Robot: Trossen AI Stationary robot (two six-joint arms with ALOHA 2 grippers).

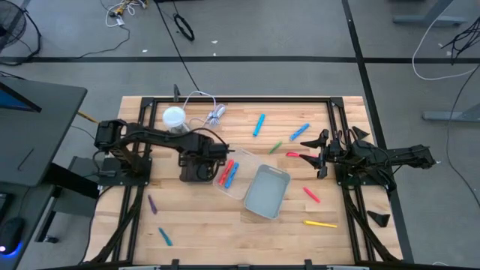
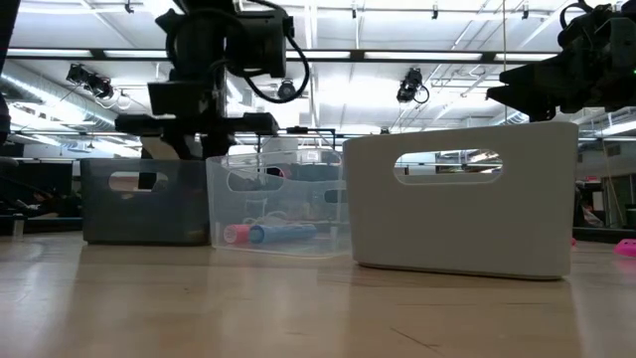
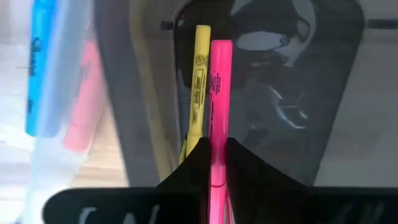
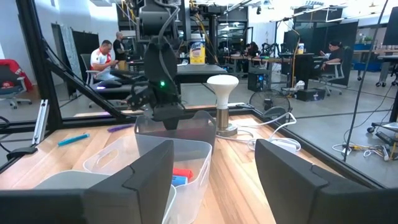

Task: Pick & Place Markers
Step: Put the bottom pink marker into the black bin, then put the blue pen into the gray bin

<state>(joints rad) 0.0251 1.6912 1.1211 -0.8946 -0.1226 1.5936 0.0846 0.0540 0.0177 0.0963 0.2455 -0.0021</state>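
The wooden table (image 1: pixel 202 232) has a black frame along its edges. Its front part holds only a few markers, so there is lots of bare wood there.

Three bins sit in the middle, touching side by side: a dark bin (image 1: pixel 196 166), a clear bin (image 1: pixel 247 166) and a white bin (image 1: pixel 266 192).

The left gripper (image 1: pixel 202 159) hangs right over the dark bin. Its fingers are pinched tight on a pink marker (image 3: pixel 219 112), and a yellow marker (image 3: pixel 198 87) lies just beside it in the bin. The right gripper (image 1: pixel 320 155) waits near the table's right edge with its fingers spread wide.

Red and blue markers (image 1: pixel 227 174) lie in the clear bin. More are loose on the wood: a blue marker (image 1: pixel 259 124) near the back, a yellow marker (image 1: pixel 320 223) at the front right, a purple marker (image 1: pixel 152 204) at the front left.
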